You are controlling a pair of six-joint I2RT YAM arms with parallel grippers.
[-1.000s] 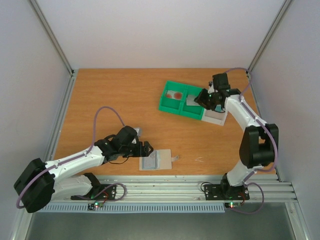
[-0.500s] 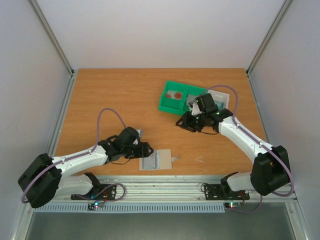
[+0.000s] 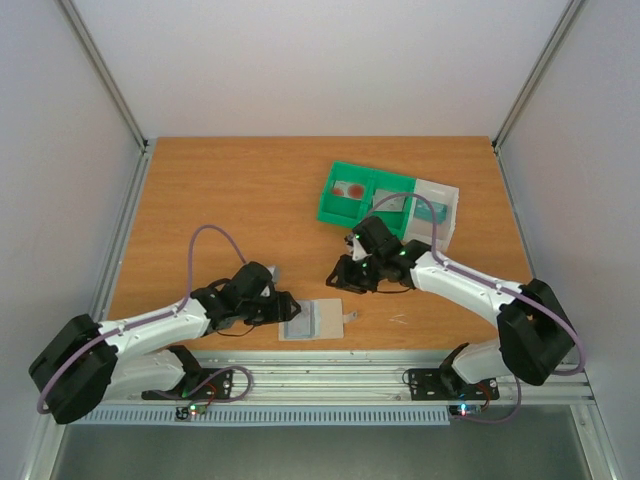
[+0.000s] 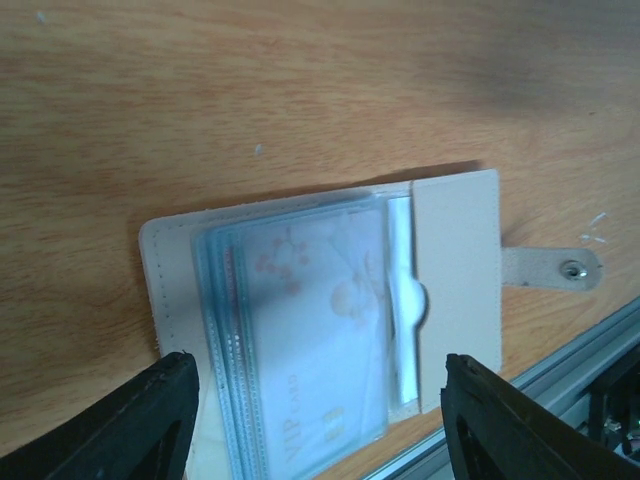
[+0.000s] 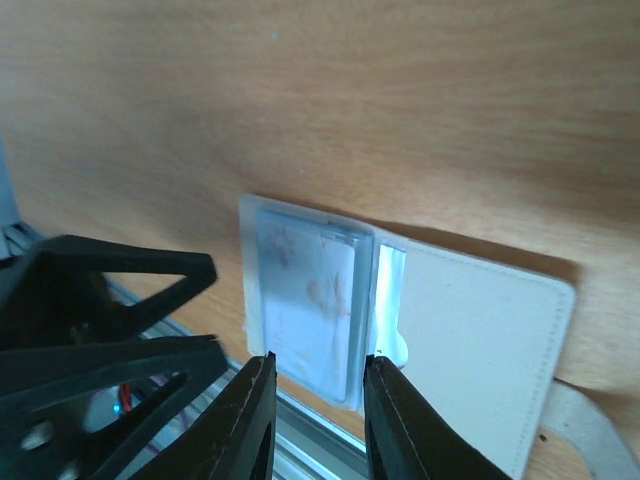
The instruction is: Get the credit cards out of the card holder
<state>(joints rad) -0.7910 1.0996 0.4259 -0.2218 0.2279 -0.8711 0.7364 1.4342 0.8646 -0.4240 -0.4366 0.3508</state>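
The card holder (image 3: 318,320) lies open and flat near the table's front edge, its snap tab (image 3: 351,317) pointing right. In the left wrist view the holder (image 4: 455,270) shows translucent blue sleeves with a pale credit card (image 4: 310,310) marked in faint red inside. My left gripper (image 3: 283,307) is open at the holder's left edge, fingers apart above it (image 4: 320,365). My right gripper (image 3: 345,275) is mostly closed and empty just beyond the holder, and in its own view (image 5: 318,360) it hovers above the sleeves (image 5: 305,300). A red-marked card (image 3: 349,189) and a greyish card (image 3: 392,203) lie in the green bin.
The green two-compartment bin (image 3: 325,213) stands at the back right, with a white tray (image 3: 440,215) touching its right side. The aluminium rail (image 3: 380,375) runs just in front of the holder. My left gripper's fingers (image 5: 100,310) show at the left of the right wrist view.
My right arm has swung from over the bin and tray down and left to just beyond the card holder. My left gripper has shifted slightly toward the holder's left edge.
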